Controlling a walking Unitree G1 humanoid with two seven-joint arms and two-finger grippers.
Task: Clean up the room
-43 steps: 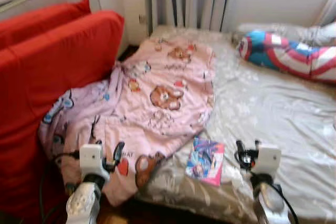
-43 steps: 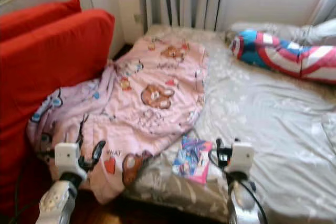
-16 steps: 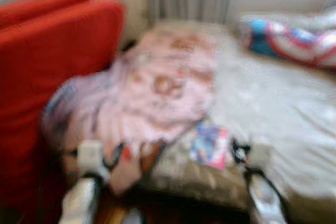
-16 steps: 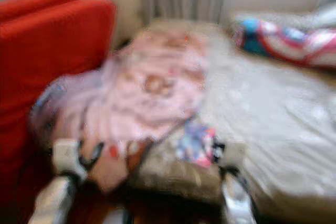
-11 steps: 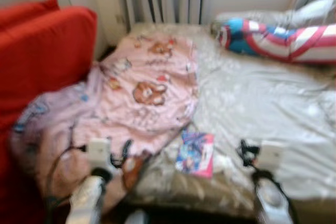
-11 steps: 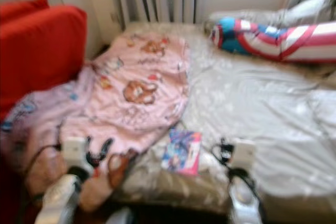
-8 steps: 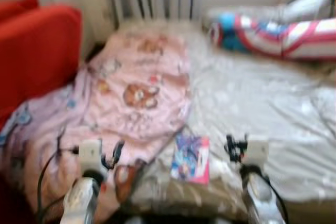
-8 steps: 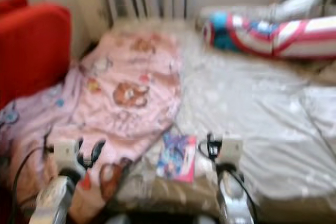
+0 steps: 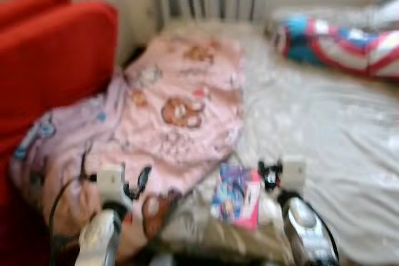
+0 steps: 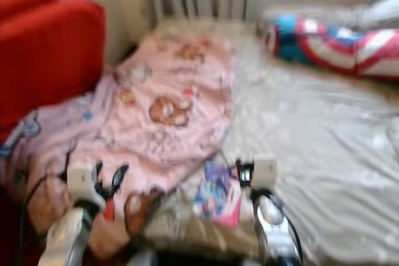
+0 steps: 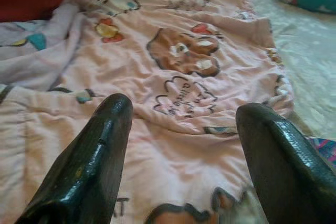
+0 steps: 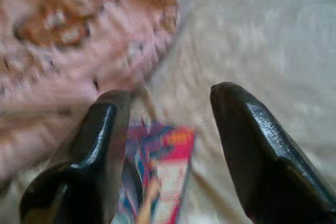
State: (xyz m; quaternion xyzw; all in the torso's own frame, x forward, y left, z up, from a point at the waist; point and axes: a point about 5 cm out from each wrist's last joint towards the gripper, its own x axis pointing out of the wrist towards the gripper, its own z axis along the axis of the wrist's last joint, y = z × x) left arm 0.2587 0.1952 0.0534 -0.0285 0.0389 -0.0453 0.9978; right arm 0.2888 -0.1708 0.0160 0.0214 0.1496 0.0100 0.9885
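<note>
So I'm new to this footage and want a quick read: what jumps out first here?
The pink cartoon blanket lies rumpled over the bed's left side, spilling toward the red cushions. A colourful book lies near the bed's front edge, just left of the right gripper, which is open above it. A red, white and blue pillow lies at the far right of the bed.

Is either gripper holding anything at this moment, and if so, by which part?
Nothing is held. The left gripper is open above the pink blanket; the right gripper is open over the book.
</note>
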